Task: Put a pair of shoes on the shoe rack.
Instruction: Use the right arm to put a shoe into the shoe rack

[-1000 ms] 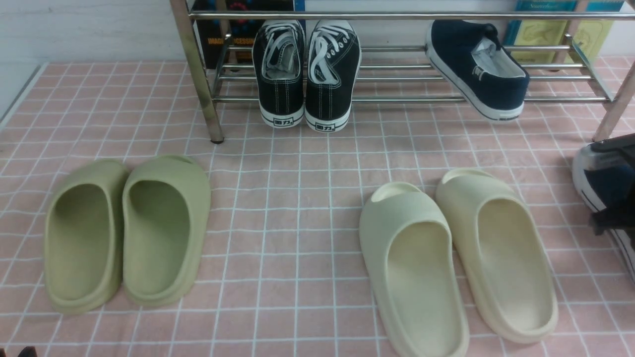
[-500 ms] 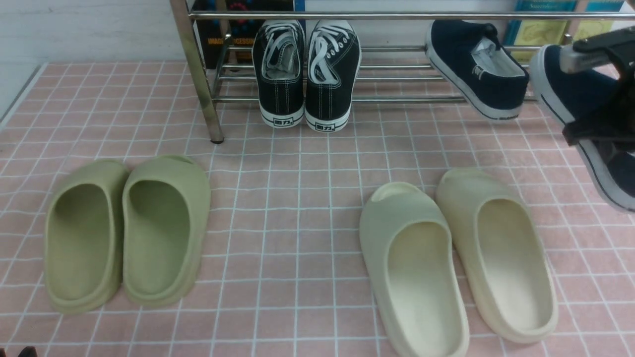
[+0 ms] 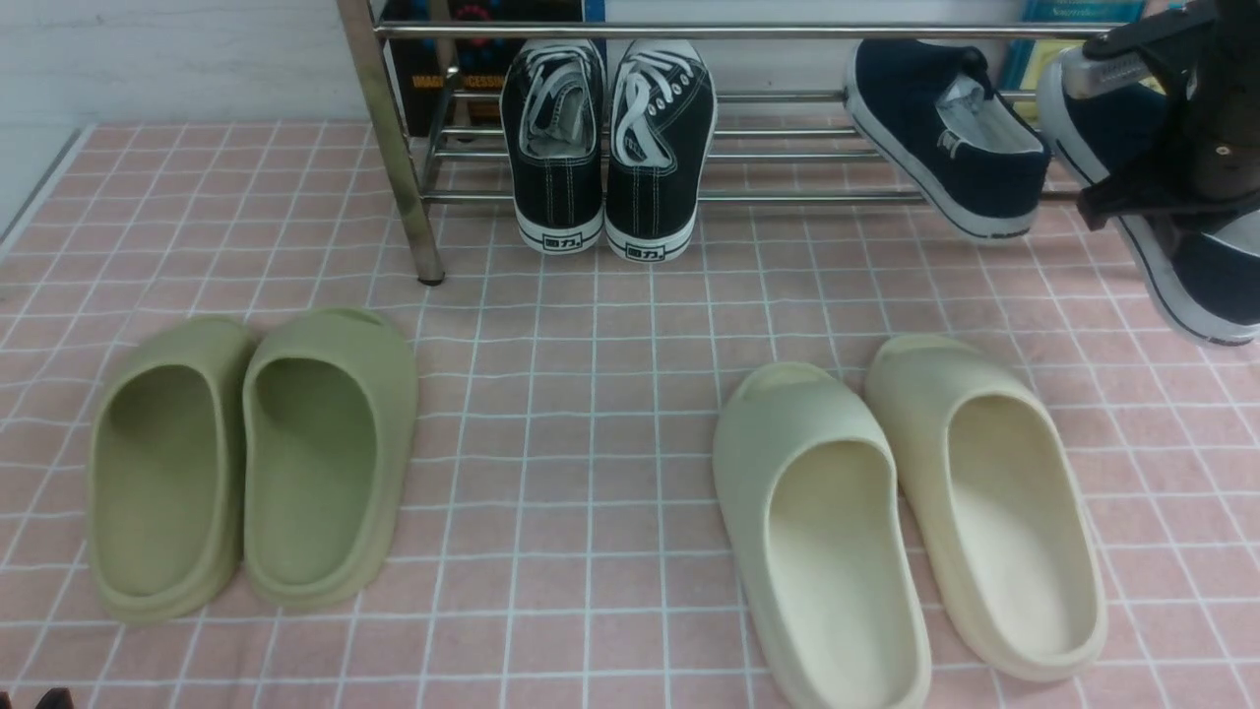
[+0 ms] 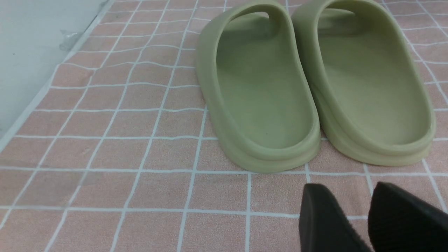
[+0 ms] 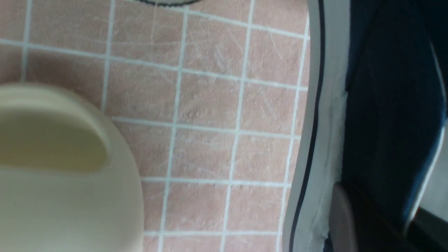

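One navy slip-on sneaker point(image 3: 1206, 276) hangs pinched in my right gripper point(image 3: 1132, 128), far right, beside its mate point(image 3: 915, 98) on the shoe rack point(image 3: 787, 31); my left gripper point(image 4: 364, 224) stands spread.

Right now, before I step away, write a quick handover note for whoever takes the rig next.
Left gripper: jaws open, empty, near the green slides.
Right gripper: jaws shut on the second navy shoe, held in the air by the right end of the shoe rack.
First navy shoe: on the rack's lower bars, lying askew, to the right of the black sneakers.
Done: one shoe placed.
Left: set the held shoe on the bars beside its mate, then release.
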